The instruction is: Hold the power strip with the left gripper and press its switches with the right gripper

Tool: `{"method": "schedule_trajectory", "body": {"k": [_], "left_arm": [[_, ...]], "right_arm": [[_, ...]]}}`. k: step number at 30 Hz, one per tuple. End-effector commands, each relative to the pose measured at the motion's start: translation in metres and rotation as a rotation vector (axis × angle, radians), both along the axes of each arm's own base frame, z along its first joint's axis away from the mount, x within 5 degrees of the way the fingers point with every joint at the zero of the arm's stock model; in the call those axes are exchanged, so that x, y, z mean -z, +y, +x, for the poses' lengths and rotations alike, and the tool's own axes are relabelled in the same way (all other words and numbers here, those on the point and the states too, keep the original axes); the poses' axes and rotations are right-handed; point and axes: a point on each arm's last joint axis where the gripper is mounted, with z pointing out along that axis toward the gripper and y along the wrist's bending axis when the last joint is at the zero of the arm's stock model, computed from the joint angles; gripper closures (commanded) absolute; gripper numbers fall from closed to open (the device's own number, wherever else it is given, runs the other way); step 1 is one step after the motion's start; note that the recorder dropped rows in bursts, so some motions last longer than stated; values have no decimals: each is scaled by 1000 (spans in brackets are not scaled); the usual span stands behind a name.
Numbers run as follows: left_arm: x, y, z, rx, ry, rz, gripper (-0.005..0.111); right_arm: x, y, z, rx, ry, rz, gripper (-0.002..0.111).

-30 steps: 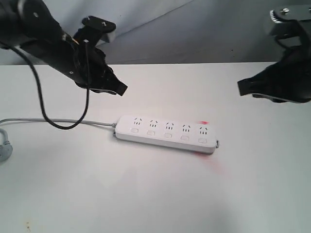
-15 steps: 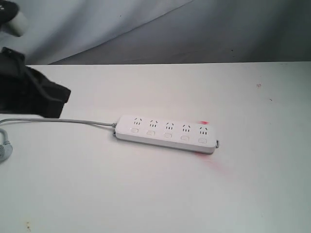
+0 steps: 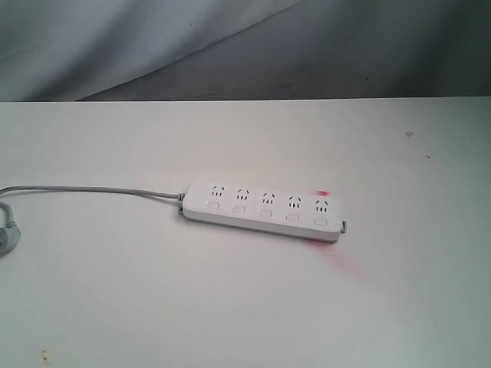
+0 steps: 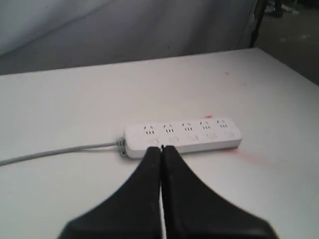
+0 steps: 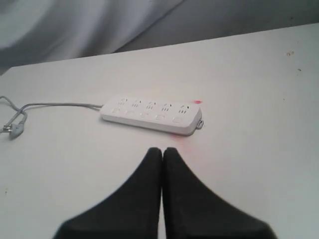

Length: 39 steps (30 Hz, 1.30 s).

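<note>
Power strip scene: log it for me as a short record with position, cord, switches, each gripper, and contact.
power strip: lying flat on the white table, sockets facing up
cord: grey, leaves one end of the strip and runs along the table
switches: five in a row, one beside each socket, nothing touching them
red glow: at the end away from the cord
left gripper: jaws closed together, empty
right gripper: jaws closed together, empty
contact: none; neither arm shows in the exterior view
</note>
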Motion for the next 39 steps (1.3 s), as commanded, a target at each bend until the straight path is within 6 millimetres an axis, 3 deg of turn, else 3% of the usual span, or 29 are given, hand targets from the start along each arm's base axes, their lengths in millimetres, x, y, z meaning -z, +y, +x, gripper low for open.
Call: {"method": "schedule_trajectory", "body": {"k": [1,6,16,25,28,39], "left_arm": [[11,9,-14,-43,-126,-64,107],[30,15,-15,-83,-202,-45,107],[54,21,-8,-186,-292,-114,107],[76,25,-8,-228,-316,-113,107],[74,26,-7,-235,-340,-116,107],[74,26,-7,-230,-347,-93,107]], "right_arm": [[6,1,5,32,1,30,108],[5,4,16,56,-117,92,108],[28,9,42,102,-306,110,108],[71,20,67,104,-274,70,108],[85,21,70,101,-279,61,108],[90,21,70,90,-257,4,108]]}}
